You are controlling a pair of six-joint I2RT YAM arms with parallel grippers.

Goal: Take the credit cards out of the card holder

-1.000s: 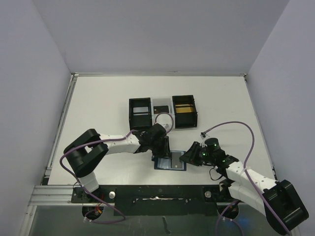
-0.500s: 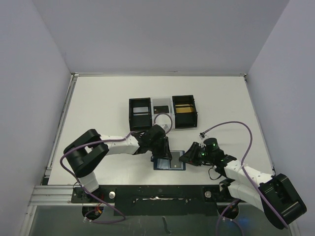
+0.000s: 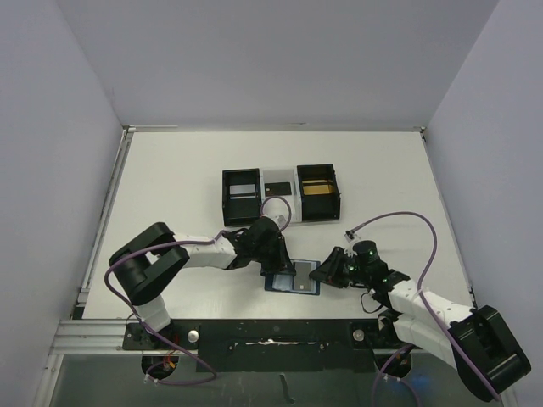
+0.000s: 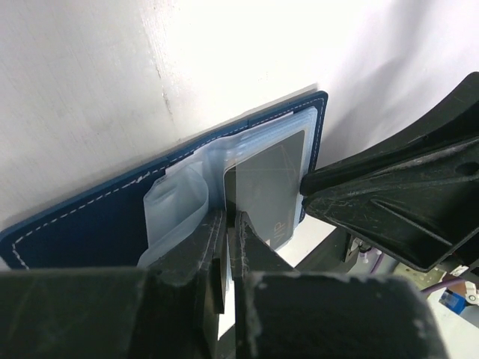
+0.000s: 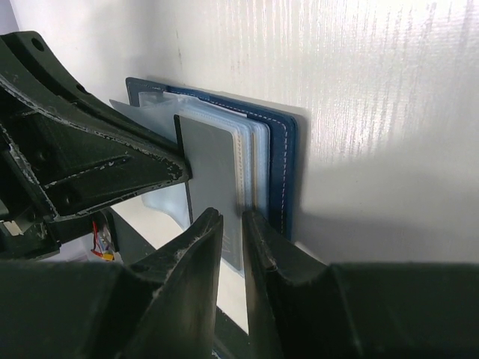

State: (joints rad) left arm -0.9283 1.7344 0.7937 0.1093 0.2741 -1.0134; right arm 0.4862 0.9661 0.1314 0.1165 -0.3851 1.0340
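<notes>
Overhead view: one navy card holder [image 3: 295,280] lies open on the bench [image 3: 170,186] near the front edge, between the two claws, with the left claw [image 3: 275,264] at its left side and the right claw [image 3: 322,273] at its right. The same view alone shows two black boxes [image 3: 226,199] at the back, joined by a clear section. A gold card [image 3: 316,188] lies in the right box and what looks like a pale card [image 3: 243,190] in the left, with a dark one in the clear section. The wrist views show what the overhead cannot: clear sleeves [image 4: 179,202] fanned out of the holder and one grey card [image 4: 273,187] standing partly out of them. Left wrist view: jaws closed tight, the grey card's edge running in between the tips. Right wrist view: jaws nearly together, the grey card running in between the tips with the sleeves behind it. Count: one holder, four cards seen, two boxes, two claws.
</notes>
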